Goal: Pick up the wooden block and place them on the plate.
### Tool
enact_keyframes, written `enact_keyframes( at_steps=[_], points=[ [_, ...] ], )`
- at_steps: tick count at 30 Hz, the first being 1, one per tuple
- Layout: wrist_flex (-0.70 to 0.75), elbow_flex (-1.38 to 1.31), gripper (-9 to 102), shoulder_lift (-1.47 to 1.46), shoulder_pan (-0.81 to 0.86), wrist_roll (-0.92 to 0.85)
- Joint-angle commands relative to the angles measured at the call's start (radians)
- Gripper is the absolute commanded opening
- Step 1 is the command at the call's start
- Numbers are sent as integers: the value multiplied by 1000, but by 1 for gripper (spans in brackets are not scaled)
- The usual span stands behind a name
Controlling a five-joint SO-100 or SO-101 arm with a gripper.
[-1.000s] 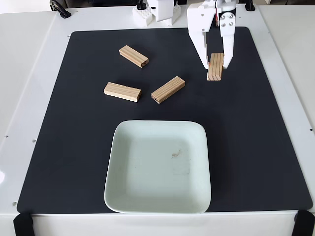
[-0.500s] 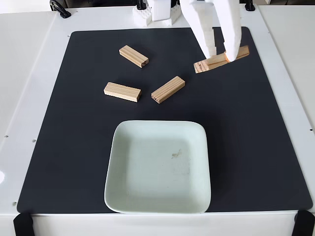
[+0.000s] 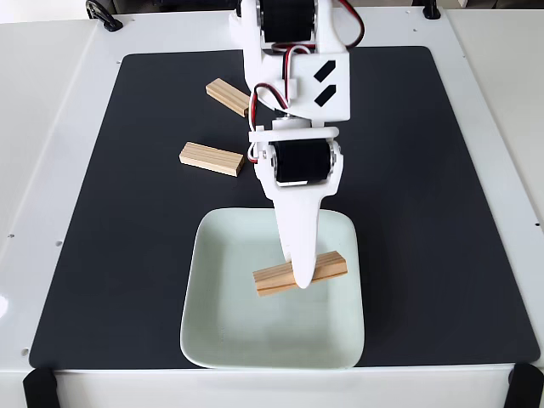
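Pincer is closed on one wooden block and holds it over the plate, not yet released, while three more blocks wait on the black mat.

Held block: pale raw wood, matt, visible grain.
Blocks on mat: same unfinished tan wood, dull surface.
Plate: mint-green, smooth, faint sheen, looks glazed or plastic.
Mat: black, flat, matt.
Desk: white, smooth, slightly glossy.
Tool: white plastic, smooth, matt.
Arm motors: black plastic, satin.
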Motion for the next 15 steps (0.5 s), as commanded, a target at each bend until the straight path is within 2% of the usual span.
enact_keyframes(
  at_steps=[1, 15],
  points=[
    [-17, -121, -1, -29, 17, 29],
    [-17, -193, -1, -124, 43, 141]
  ],
)
